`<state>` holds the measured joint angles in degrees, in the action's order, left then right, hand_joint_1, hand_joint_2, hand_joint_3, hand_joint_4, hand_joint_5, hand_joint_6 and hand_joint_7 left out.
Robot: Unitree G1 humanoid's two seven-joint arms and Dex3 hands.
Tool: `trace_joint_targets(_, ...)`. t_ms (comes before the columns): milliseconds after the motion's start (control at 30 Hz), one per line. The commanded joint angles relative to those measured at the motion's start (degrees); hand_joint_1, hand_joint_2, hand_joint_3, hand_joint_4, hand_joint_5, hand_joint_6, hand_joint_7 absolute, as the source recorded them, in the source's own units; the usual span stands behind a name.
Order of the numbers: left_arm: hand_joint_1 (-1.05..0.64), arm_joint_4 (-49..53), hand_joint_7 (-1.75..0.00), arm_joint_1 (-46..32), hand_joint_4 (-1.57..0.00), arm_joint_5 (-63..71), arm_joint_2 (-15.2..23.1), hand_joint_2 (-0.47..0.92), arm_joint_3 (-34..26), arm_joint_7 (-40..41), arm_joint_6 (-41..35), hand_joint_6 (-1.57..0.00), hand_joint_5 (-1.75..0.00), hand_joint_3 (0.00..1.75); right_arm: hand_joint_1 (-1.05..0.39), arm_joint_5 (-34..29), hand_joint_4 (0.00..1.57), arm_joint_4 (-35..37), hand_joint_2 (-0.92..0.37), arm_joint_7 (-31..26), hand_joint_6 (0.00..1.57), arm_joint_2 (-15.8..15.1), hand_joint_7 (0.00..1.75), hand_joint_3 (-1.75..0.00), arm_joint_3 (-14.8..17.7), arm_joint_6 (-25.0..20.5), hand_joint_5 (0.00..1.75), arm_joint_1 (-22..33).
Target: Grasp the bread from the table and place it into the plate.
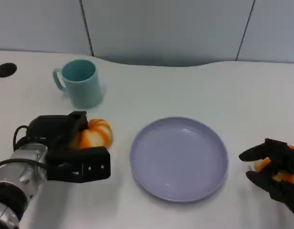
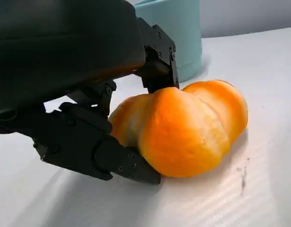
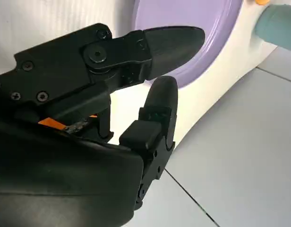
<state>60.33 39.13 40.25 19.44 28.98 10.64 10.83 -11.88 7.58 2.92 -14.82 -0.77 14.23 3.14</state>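
Note:
An orange ridged bread roll (image 1: 95, 133) lies on the white table left of the lavender plate (image 1: 204, 138). My left hand (image 1: 73, 150) wraps it: in the left wrist view a finger presses the roll's (image 2: 188, 127) far side, the thumb (image 2: 122, 161) lies against its near side, and the roll still rests on the table. My right hand (image 1: 276, 171) sits right of the plate with its fingers open above a second orange roll (image 1: 262, 164). A sliver of that roll (image 3: 53, 123) peeks from under the right hand (image 3: 112, 94), with the plate (image 3: 216, 42) beyond the fingertips.
A teal mug (image 1: 81, 82) stands just behind the left roll, close to my left hand, and shows as a mug (image 2: 183, 28) in the left wrist view. A black grommet hole (image 1: 5, 69) sits at the far left. Grey wall panels rise behind the table.

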Motion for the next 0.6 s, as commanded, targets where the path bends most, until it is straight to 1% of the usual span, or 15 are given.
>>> trace_joint_targets(33,-0.21,-6.88,-1.75,-3.09,-0.75,-3.88,4.46,0.90,-3.31,-3.26,4.16,-0.58,-1.75,0.03,-0.28,0.12,0.72,-0.34,-0.92,-0.26,0.68,-0.56,0.87,-0.23,0.77,-0.38,1.21,-0.16)
trace_joint_targets(167,-0.20,-15.26,-1.75,-7.11,-0.79,-7.96,7.28,0.88,-7.07,-6.30,6.87,-0.63,-1.75,0.02,-0.28,-0.04,0.71,-0.27,-0.92,-0.40,0.68,-0.58,0.88,-0.23,0.75,-0.37,1.22,-0.21)
trace_joint_targets(233,-0.21,-19.43,-1.75,-9.22,-0.80,-10.01,8.11,0.88,-9.02,-7.99,7.10,-0.63,-1.75,0.02,-0.28,-0.08,0.71,-0.37,-0.92,-0.48,0.68,-0.50,0.88,-0.23,0.74,-0.65,1.22,-0.21)
trace_joint_targets(367,-0.25,-30.84,-1.75,-14.57,-0.83,-15.91,10.80,0.89,-14.16,-13.01,8.77,-0.63,-1.75,0.02,-0.28,-0.05,0.72,-0.36,-0.92,-0.42,0.68,-0.54,0.88,-0.23,0.65,-0.61,1.22,-0.30)
trace_joint_targets(433,-0.25,-35.07,-1.75,-16.20,-0.84,-17.97,11.58,0.89,-16.38,-14.59,9.36,-0.63,-1.75,0.02,-0.28,-0.12,0.72,-0.34,-0.92,-0.56,0.68,-0.41,0.88,-0.23,0.58,-0.88,1.22,-0.45)
trace_joint_targets(500,-0.25,-39.35,-1.75,-17.52,-0.85,-19.80,11.91,0.89,-18.15,-16.80,8.43,-0.63,-1.75,0.03,-0.28,0.29,0.72,-0.03,-0.92,-0.51,0.68,-0.17,0.88,-0.23,0.60,-0.69,1.22,-0.60)
trace_joint_targets(600,-0.24,-43.73,-1.75,-18.67,-0.84,-21.07,11.71,0.90,-19.20,-19.42,7.51,-0.61,-1.75,0.03,-0.28,0.04,0.72,-0.06,-0.92,-0.63,0.68,-0.11,0.89,-0.23,0.45,-1.06,1.23,-0.68)
